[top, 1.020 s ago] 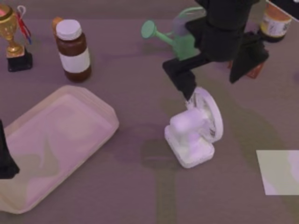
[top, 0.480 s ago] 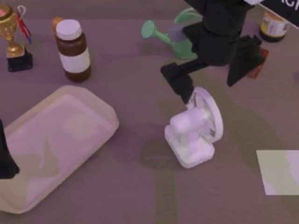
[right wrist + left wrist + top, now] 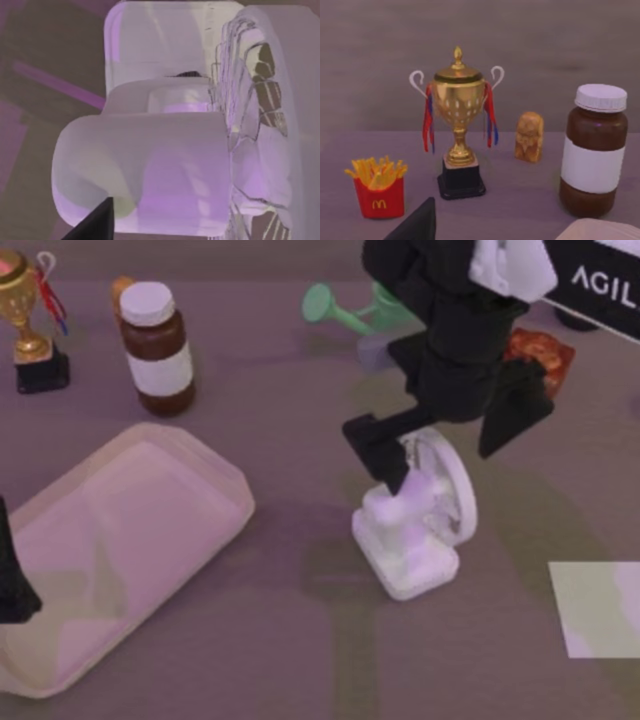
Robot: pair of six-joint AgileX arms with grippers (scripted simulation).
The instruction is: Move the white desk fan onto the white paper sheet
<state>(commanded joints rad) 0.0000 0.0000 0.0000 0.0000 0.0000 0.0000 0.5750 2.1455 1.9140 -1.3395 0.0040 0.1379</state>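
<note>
Fingers spread wide, our right gripper (image 3: 445, 440) hangs right over the white desk fan (image 3: 415, 525), one finger on the left by the motor housing and the other out past the grille on the right, so we judge we are lining up to clamp it. The fan stands upright mid-desk, well apart from the white paper sheet (image 3: 597, 608) at the near right edge. Against a second ago, we've dropped lower and nearer over the fan, which hasn't budged. Our left gripper (image 3: 12, 580) sits parked at the left edge by the beige tray (image 3: 120, 550).
</note>
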